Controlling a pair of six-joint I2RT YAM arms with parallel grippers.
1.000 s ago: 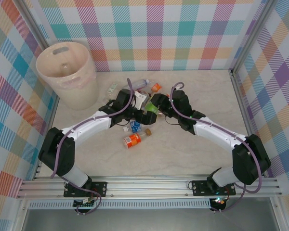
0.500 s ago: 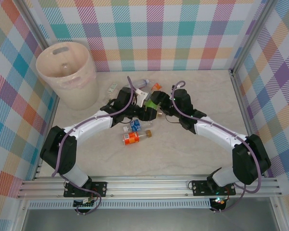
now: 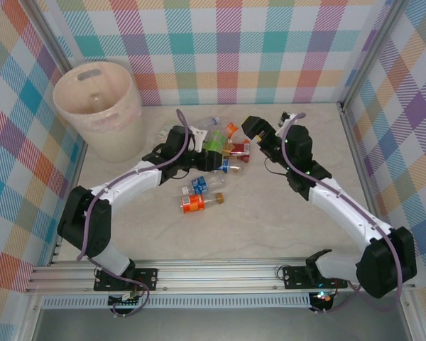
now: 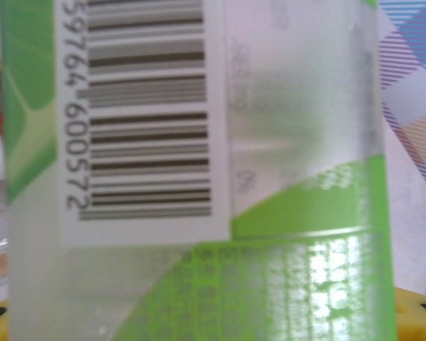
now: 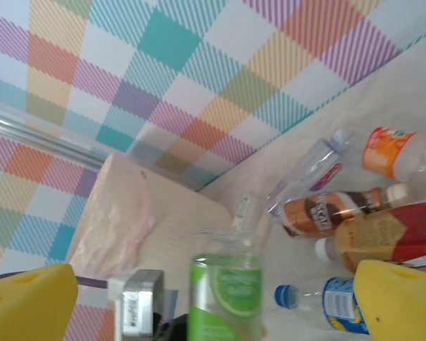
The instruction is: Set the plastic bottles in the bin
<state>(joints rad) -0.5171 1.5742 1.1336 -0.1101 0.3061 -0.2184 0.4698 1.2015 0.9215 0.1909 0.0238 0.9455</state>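
From above, the bin [image 3: 99,106] stands at the far left corner of the table [image 3: 270,227]. To the right of the bin, the left gripper [image 3: 211,150] is clamped on a green-labelled bottle [image 3: 214,143] at the edge of a cluster of loose bottles [image 3: 202,186] lying on the table. Farther right of the bin, past the cluster, the right gripper [image 3: 250,129] hangs with its fingers apart, holding nothing.

At the left wrist, the green-labelled bottle sits very close, barcode [image 4: 145,106] facing the camera, between yellow pads [image 4: 415,316] at the bottom corners.

At the right wrist, the pads stand wide apart at the lower corners with nothing touching them. The green-labelled bottle shows, held up in the left gripper, in front of the bin's pale wall. Right of the bin lie an orange bottle [image 5: 387,153], a brown bottle [image 5: 334,209] and a blue-capped bottle [image 5: 326,298].
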